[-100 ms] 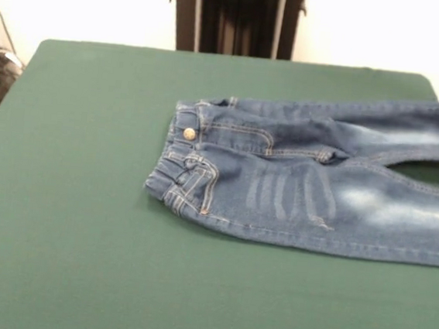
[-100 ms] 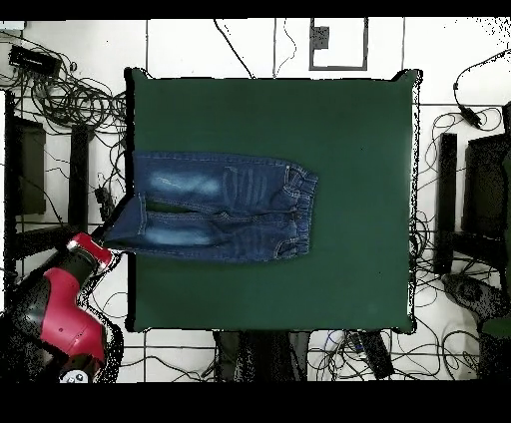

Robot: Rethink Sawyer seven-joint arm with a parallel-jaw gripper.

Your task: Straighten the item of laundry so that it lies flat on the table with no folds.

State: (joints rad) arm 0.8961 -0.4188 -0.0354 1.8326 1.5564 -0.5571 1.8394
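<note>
The jeans (image 2: 215, 206) lie on the bench (image 2: 359, 259), their long axis running straight across it: the waistband points toward the middle of the green cloth, and the leg ends reach the side edge, one hem hanging just past it. The two legs lie side by side with a narrow dark gap between them, and creases show near the waist. The red arm (image 2: 62, 314) sits off the bench beyond that same edge, close to the nearer leg's hem. Its hand is closed there, holding the denim.
</note>
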